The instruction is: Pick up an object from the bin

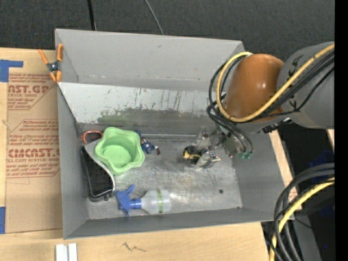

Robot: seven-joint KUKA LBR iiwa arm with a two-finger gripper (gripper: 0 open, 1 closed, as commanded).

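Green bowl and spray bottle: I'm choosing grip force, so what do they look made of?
The green bowl looks like matte plastic or silicone: even colour, wavy rim. The spray bottle looks like translucent plastic, cloudy walls, with an opaque blue nozzle.

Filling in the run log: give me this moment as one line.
jaws: low, right side of bin | nearest: small black-and-yellow thing | left: green bowl, spray bottle

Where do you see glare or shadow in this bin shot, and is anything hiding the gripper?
Camera view: lighting is even, no hard glare; the bin's floor has a dull sheen; soft shadow lies beside the green flower-shaped bowl and under the clear spray bottle; the arm's orange cover and cables overhang the gripper, partly hiding it.
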